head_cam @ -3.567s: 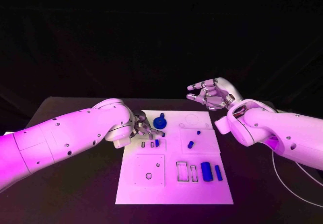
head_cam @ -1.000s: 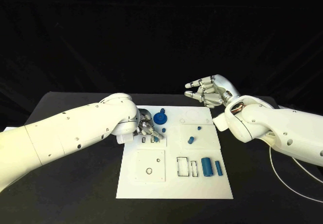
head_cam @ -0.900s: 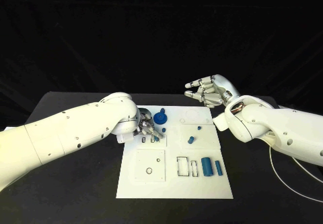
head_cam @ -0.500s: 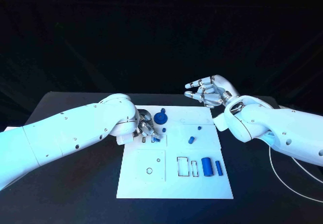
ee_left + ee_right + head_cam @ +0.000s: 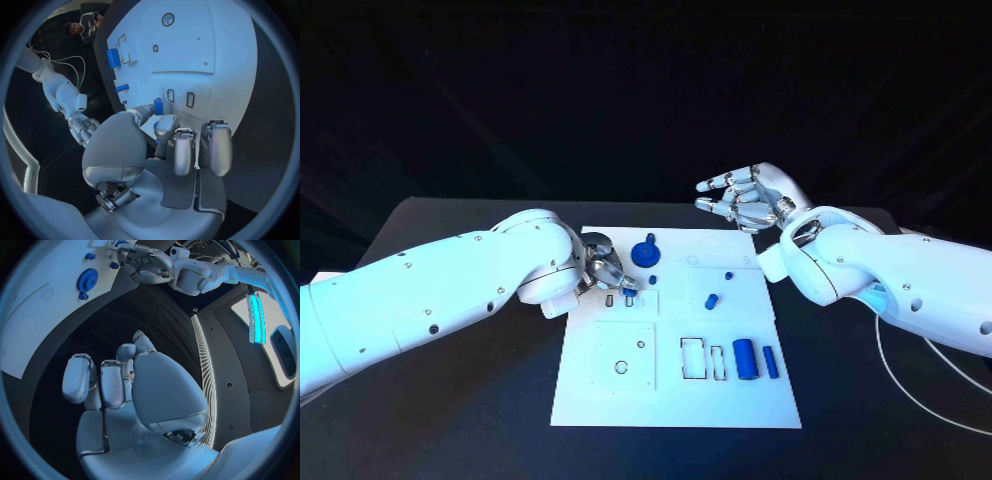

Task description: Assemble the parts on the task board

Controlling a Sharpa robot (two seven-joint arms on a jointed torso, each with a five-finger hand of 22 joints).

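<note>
At the near end of the flat white task board (image 5: 678, 400), which lies on the matte black table (image 5: 444, 400), two smooth blue cylinders (image 5: 744, 359) lie side by side next to two narrow rectangular cut-outs. Further up, a short blue peg (image 5: 711, 299) lies loose on a square panel.

The left arm, glossy white and thick, reaches in over the board's left edge with its wrist bent down. Its silver left hand (image 5: 606, 272) hangs low over two small slots, pinching a small blue part (image 5: 158, 106) between thumb and a fingertip, the other fingers curled alongside. Just beyond it sits a toothed blue gear (image 5: 645, 255) with a small knob beside it.

Farthest off, the right hand (image 5: 746, 203) is raised above the board's far right corner, palm turned inward, fingers loosely bent and apart, holding nothing.
</note>
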